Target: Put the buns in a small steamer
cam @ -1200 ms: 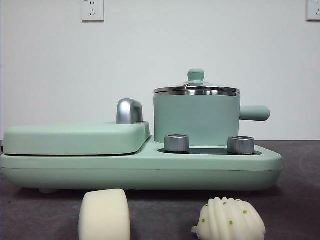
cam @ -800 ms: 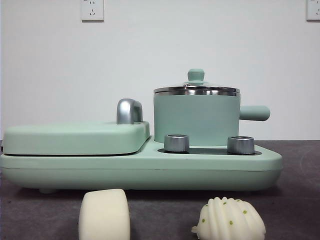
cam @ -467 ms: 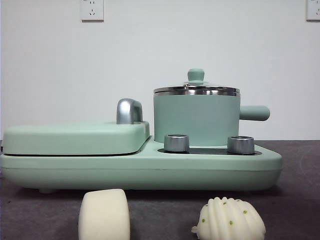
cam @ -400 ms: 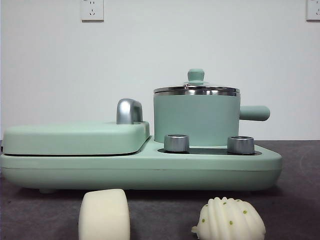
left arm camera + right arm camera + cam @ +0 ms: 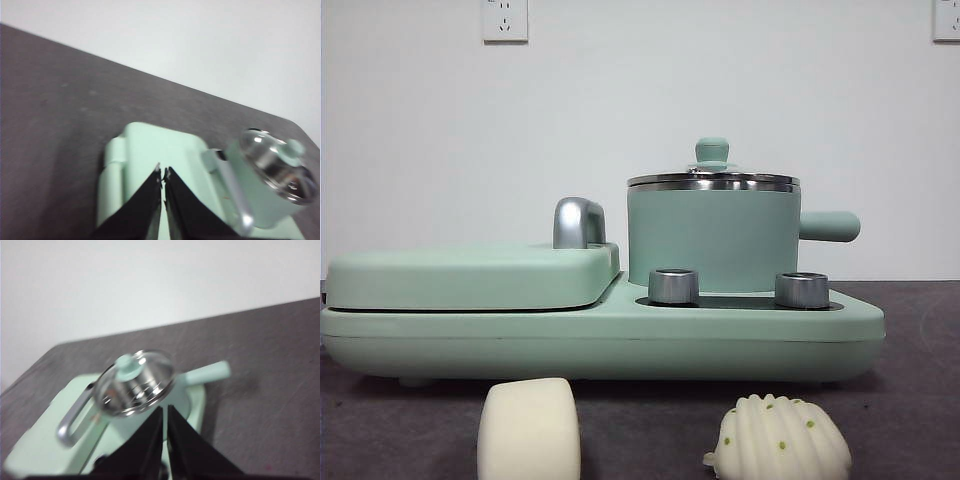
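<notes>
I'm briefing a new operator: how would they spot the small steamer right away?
Find the long mint-green cooker. The small steamer is the round pot on its knob end, lid on. Unlike the flat griddle section beside it, it stands tall, with a stubby side handle.

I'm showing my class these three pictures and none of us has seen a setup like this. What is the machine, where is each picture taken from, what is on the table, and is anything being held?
It is a robot with two arms at a table. The front view looks level across the table; the other two come from cameras on each wrist.

On the dark table stands a mint-green cooker with a flat griddle section and the small steamer, lid on. In front lie the smooth bun and the ridged bun.

The left gripper hangs above the griddle, the right gripper near the steamer lid. Both pairs of fingers are shut and hold nothing.
</notes>
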Robot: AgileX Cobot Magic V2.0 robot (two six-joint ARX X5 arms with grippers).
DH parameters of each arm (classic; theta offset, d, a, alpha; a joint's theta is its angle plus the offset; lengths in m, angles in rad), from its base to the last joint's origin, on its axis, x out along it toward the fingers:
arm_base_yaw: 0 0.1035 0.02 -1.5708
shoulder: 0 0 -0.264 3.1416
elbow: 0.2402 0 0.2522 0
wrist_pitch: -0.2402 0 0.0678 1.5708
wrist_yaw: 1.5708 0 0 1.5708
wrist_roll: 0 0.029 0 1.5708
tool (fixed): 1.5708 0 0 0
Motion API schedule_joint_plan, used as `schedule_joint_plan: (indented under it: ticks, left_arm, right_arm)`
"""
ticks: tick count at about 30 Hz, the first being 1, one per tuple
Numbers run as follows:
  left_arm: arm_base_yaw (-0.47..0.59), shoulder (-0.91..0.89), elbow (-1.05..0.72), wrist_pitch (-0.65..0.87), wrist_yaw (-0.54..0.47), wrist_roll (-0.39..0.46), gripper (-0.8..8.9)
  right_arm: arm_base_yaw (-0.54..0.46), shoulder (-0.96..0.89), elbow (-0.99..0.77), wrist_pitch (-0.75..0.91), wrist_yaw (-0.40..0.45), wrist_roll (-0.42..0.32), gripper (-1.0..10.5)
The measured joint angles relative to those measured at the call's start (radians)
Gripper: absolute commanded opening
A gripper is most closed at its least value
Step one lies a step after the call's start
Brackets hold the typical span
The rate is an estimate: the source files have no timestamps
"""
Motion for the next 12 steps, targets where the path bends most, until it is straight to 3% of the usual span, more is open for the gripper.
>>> schedule_joint_plan:
  ticks: [8, 12]
  left_arm:
    - [-0.006, 0.279, 0.242, -0.17, 0.256, 0.106, 0.16]
    - [-0.043, 0.364, 0.344, -0.259, 0.352, 0.164, 0.16]
  right_arm:
    - [0.0, 0.171, 0.214, -0.254, -0.176, -0.161, 0.1]
    - [0.0, 0.196, 0.225, -0.278, -0.288, -0.233, 0.1]
